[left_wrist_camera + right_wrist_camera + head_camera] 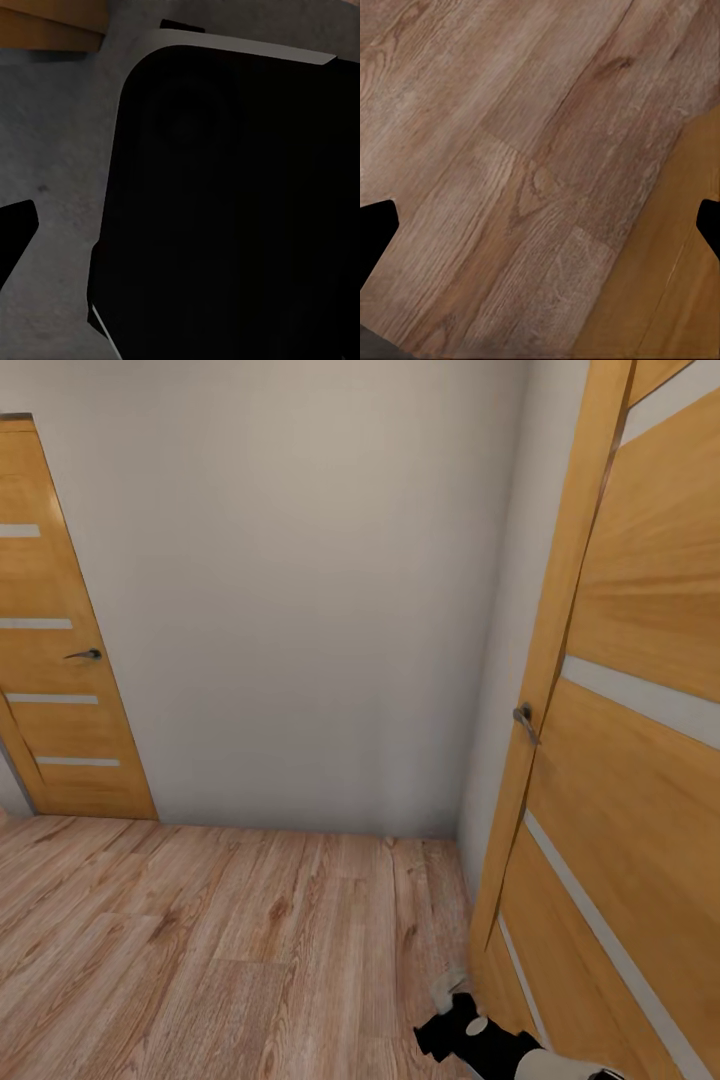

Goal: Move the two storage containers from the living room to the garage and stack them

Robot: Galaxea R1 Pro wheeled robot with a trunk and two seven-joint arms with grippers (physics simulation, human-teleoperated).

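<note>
While no container shows, you face a pale wall (300, 590), open door (620, 760) close right, right end effector (540, 225) spread empty over wood floor (200, 940); left's opening I cannot tell.

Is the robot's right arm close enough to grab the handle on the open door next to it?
Probably yes, with a lift. The right gripper hangs low by the wood floor, beside the open door. The handle sits well above it, with nothing between them.

My right arm (480, 1035) is black with white joints; my base (240, 210) is a matte black, round-cornered slab, pale-edged.
</note>
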